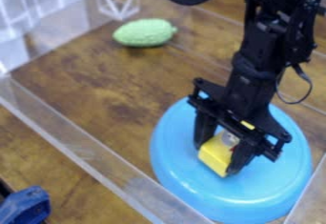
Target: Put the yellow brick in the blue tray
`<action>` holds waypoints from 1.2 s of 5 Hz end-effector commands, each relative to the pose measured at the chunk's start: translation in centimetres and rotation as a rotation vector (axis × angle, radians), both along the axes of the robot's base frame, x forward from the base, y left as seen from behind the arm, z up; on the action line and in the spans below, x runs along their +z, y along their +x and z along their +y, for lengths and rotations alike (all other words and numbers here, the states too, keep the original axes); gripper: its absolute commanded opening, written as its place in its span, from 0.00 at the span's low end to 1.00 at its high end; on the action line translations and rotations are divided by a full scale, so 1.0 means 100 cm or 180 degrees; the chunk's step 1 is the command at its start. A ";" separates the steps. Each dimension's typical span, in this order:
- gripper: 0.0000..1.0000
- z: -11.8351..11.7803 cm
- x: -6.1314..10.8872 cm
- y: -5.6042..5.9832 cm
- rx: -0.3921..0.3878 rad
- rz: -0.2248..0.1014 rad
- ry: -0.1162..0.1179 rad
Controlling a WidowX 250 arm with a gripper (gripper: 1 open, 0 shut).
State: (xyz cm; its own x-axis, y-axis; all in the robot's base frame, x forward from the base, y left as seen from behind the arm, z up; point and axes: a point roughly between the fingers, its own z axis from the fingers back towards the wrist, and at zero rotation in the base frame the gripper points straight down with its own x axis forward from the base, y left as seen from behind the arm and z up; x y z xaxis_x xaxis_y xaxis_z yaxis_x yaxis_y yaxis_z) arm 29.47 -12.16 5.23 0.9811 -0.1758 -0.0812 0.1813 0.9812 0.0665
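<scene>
The yellow brick [216, 156] is held between the black fingers of my gripper [224, 150], which is shut on it. It hangs low over the blue tray [192, 175], a wide round light-blue dish at the lower right, near the dish's middle. I cannot tell whether the brick touches the tray's floor. The black arm rises from the gripper toward the upper right and hides the tray's far side.
A green bumpy oval object [143, 31] lies at the back left on the wooden surface. Clear plastic bin walls [76, 132] run along the front and left. A blue thing [23, 209] sits outside the bin at the lower left corner.
</scene>
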 end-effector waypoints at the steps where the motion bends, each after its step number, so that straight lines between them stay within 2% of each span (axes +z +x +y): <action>1: 0.00 0.003 0.016 0.017 0.0088 -0.0170 -0.0114; 3: 0.00 0.006 0.012 0.018 0.0183 -0.0066 -0.0185; 6: 0.00 0.006 0.001 0.019 0.0224 0.0007 -0.0268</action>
